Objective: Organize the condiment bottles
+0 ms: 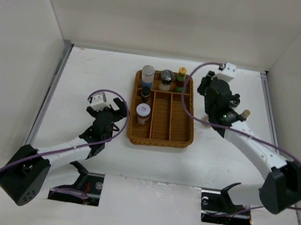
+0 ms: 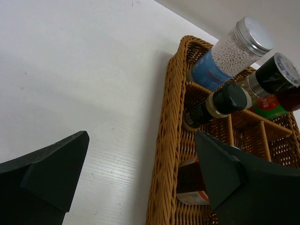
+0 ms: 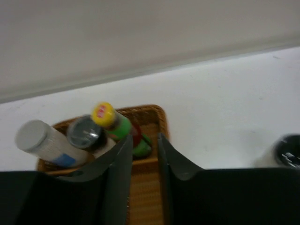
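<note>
Left fingers wide, woven tray rim between them; right fingers partly open (empty), yellow-capped green bottle beyond; its wrist view alone shows perhaps a dark cap.

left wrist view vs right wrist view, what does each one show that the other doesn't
Only the left wrist: the small black-capped bottle and the brown jar in the tray's nearer compartments, framed by the wide-open left fingers.
Only the right wrist: the yellow cap of the green bottle, a dark blurred thing on the table at the right edge, and the right fingers, drawn close together.
Both: the woven tray, with the blue-labelled bottle and the dark-lidded jar at its far end.
</note>
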### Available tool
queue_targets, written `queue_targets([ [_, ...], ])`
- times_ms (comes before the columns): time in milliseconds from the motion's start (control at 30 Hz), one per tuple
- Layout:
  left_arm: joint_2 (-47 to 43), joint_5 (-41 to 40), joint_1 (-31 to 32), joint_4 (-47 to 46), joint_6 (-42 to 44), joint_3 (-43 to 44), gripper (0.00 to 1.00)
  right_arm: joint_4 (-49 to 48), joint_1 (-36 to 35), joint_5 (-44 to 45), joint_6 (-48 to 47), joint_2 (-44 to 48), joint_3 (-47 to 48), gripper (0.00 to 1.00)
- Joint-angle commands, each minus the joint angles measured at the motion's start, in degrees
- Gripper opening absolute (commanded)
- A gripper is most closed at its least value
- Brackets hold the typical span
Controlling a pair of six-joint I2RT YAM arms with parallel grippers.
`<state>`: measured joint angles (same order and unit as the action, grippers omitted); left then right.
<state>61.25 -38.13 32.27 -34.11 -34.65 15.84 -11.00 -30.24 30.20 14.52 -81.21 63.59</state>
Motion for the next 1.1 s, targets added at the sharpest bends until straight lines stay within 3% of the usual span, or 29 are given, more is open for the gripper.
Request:
queue_targets([
  [0, -0.7, 0.8, -0.1, -2.7, -0.8, 0.6, 1.00, 1.2, 1.5, 7.4, 6.1, 5.3, -10.6, 0.29],
  [33, -0.6, 0.9, -0.1, -2.7, -0.9, 0.6, 1.00, 2.7, 2.0, 9.2, 7.0, 6.7, -12.9, 0.31],
  [67, -0.4, 1.0, -0.1, -2.7, -0.9, 0.7, 1.00, 4.1, 2.5, 10.7, 7.6, 7.9, -14.8, 0.39],
  [133, 0.0, 1.1, -0.1, -2.7, -1.2, 0.8, 1.00, 5.9, 3.9, 12.1, 8.8, 9.5, -18.1, 0.75],
  [233, 0.0, 2.0, -0.1, -2.8, -1.4, 0.8, 1.00, 7.1, 5.8, 10.9, 9.6, 9.3, -20.7, 0.89],
  [333, -0.1, 2.1, -0.1, -2.8, -1.6, 0.8, 1.00, 6.8, 7.2, 6.0, 9.2, 6.2, -20.1, 0.94],
  [500, -0.2, 2.1, 0.2, -2.8, -1.6, 0.8, 1.00, 4.4, 8.2, 4.2, 9.7, -0.5, -17.6, 0.89],
  [600, -0.3, 2.1, 0.2, -2.8, -1.6, 0.8, 1.00, 4.0, 8.7, 4.1, 9.7, -3.2, -16.1, 0.75],
  [733, -0.3, 2.1, 0.3, -2.8, -1.6, 0.8, 1.00, 4.3, 8.6, 6.0, 9.5, -2.1, -15.5, 0.47],
  [933, -0.2, 2.1, 0.2, -2.8, -1.6, 0.8, 1.00, -0.1, -0.1, 11.2, 1.9, 6.6, -14.6, 0.45],
  [1067, -0.1, 2.1, 0.2, -2.8, -1.6, 0.8, 1.00, -0.6, -7.4, 7.7, 0.7, 4.5, -9.6, 0.46],
])
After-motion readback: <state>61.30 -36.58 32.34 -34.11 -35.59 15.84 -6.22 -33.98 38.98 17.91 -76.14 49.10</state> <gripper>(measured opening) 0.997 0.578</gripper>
